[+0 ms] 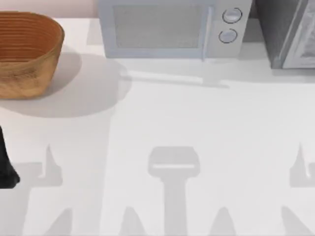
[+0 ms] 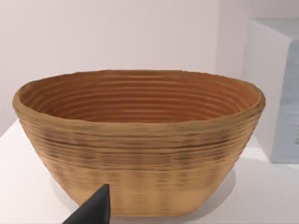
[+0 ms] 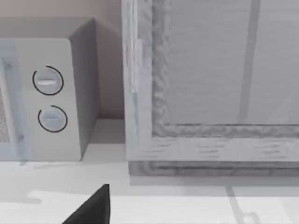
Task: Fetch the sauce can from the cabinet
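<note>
Where the right wrist looks: cabinet (image 3: 210,93) front.

simulated kitchen; microwave (image 1: 170,29) | woven basket (image 1: 27,54) | cabinet (image 1: 288,32); white table (image 1: 172,128)

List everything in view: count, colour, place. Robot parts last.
basket: 1, woven brown, far left of the table, nothing inside it in the left wrist view
microwave: 1, pale blue-grey with two round knobs, back centre
cabinet: 1, dark grey with pale grey framed front panel, back right, partly in view, front shut
table: 1, white, under everything
left arm: 1, black, at the table's left edge
</note>
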